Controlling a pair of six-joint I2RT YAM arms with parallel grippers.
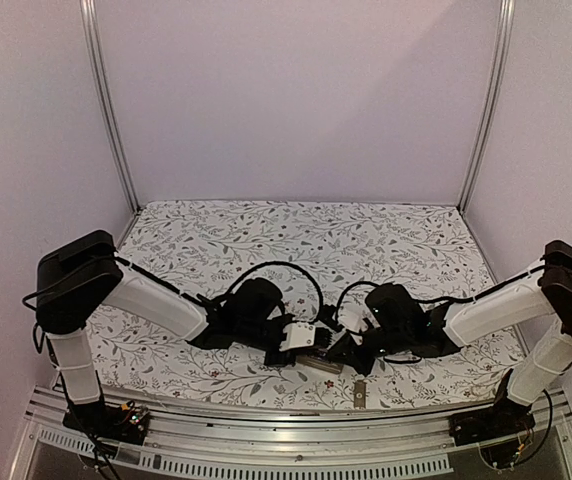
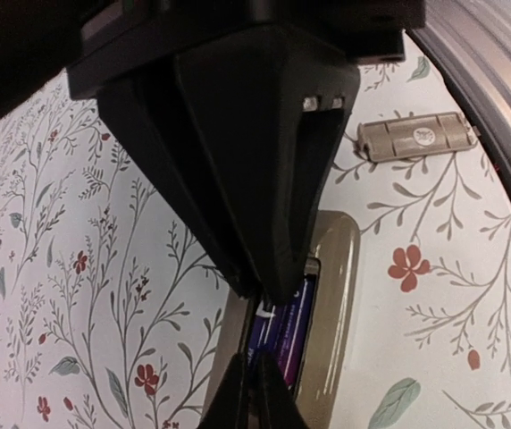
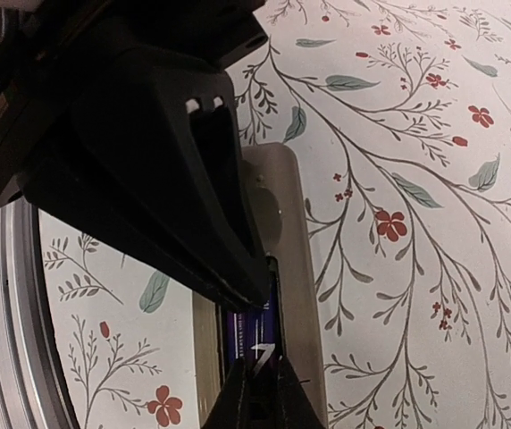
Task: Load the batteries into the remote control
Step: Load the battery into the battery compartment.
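Observation:
The remote control [image 2: 336, 286] lies back up on the floral cloth, its grey-beige shell open at the battery bay. Dark blue-black batteries [image 2: 296, 313] lie lengthwise in the bay. My left gripper [image 2: 264, 331] is shut, its tips down in the bay against the batteries. From the other end my right gripper [image 3: 258, 332] is also shut, its tips on a battery [image 3: 242, 335] in the same remote control [image 3: 296, 268]. From above, the left gripper [image 1: 311, 352] and right gripper [image 1: 344, 352] meet over the remote control [image 1: 328, 365], mostly hiding it. I cannot tell if either pinches a battery.
The small flat grey cover piece [image 2: 414, 136] lies on the cloth just beyond the remote, close to the metal front rail [image 2: 497, 107]; from above the cover piece [image 1: 359, 392] sits at the table's near edge. Aluminium posts and pale walls enclose the table.

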